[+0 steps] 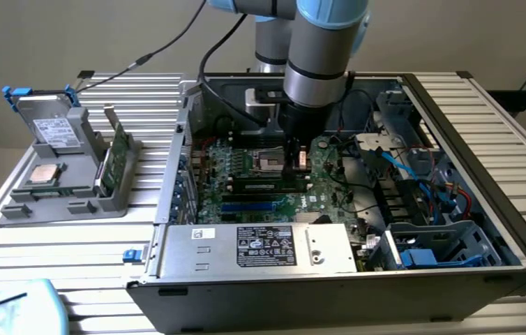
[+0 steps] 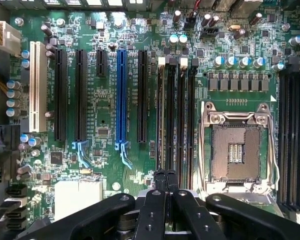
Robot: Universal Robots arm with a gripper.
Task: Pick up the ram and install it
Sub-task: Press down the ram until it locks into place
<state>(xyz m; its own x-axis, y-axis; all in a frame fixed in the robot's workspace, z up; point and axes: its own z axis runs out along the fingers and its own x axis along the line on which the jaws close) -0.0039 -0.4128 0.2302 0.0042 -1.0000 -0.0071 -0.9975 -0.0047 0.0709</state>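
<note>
My gripper (image 2: 165, 176) hangs over the motherboard (image 1: 244, 167) inside the open computer case, right above the bank of black memory slots (image 2: 177, 115) beside the empty processor socket (image 2: 236, 150). Its two black fingers (image 2: 159, 182) are pressed together and I see nothing gripped between them. A thin dark stick, which looks like the ram (image 2: 170, 115), lies edge-on in the slot in line with my fingertips. I cannot tell how deep it sits. In the exterior view the gripper (image 1: 296, 164) points straight down just above the dark slot strip (image 1: 268, 185).
A grey holder (image 1: 68, 188) on the exterior view's left carries a hard drive (image 1: 54, 129), a square silver chip (image 1: 44, 174) and a green card (image 1: 118, 150). The power supply (image 1: 258, 248), drive cage (image 1: 440, 248) and loose cables (image 1: 402, 164) crowd the case.
</note>
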